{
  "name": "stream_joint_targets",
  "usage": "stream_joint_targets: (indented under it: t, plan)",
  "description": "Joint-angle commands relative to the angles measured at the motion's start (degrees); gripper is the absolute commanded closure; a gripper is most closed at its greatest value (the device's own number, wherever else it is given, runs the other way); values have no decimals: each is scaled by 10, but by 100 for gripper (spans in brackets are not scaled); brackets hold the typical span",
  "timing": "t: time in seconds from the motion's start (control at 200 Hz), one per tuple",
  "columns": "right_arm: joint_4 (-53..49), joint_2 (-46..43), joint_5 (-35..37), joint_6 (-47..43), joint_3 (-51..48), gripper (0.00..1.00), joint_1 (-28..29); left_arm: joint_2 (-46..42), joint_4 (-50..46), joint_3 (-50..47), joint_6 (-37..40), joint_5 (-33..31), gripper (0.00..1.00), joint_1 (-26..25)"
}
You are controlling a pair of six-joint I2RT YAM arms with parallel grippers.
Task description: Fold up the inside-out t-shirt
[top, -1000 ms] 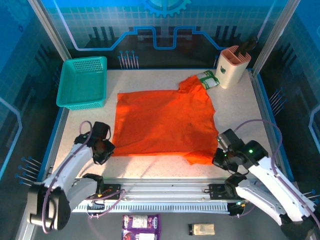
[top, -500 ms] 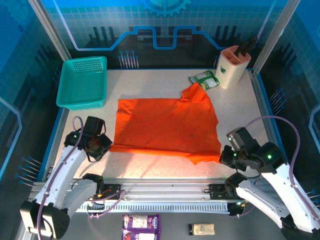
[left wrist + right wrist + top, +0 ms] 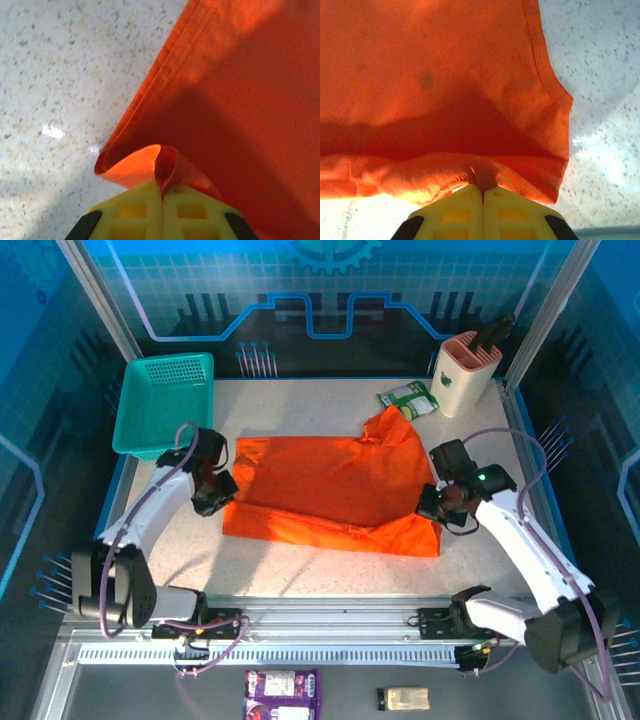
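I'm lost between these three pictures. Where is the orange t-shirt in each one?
Top external: the t-shirt lies mid-table, with the left gripper and right gripper at its sides.
Left wrist: it takes the right side, its edge pinched in the left gripper.
Right wrist: it covers the upper left, its edge pinched in the right gripper.
Shared landmark: the speckled table.
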Motion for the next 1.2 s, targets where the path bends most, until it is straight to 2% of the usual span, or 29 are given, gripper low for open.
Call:
stream_joint_targets:
  t: [0.0,0.355,0.56,0.625,0.67,0.74,0.831,0.926,1.031,1.196]
  plan:
    - [66,34,-27,-62,22,100,-28,48,12,38,52,-18,100,7]
    - [140,201,-57,-124,95,100,-81,178,29,80,84,-40,100,21]
    - [152,274,-65,-144,129,100,-85,211,23,97,90,-59,100,34]
    - [155,293,-67,-149,139,100,-86,216,23,103,95,-56,96,36]
    - [148,306,-63,-150,152,93,-87,221,17,112,95,-57,92,38]
    - [135,310,-56,-150,172,77,-86,217,2,127,97,-59,77,38]
    - [108,287,-41,-153,193,68,-86,184,-14,136,100,-56,67,38]
    - [76,247,-29,-157,197,57,-82,145,-30,139,101,-50,61,34]
    - [73,191,-70,-159,155,51,-77,114,-30,125,93,-15,61,10]
    - [111,135,-163,-136,37,38,-49,119,14,60,58,38,73,-39]
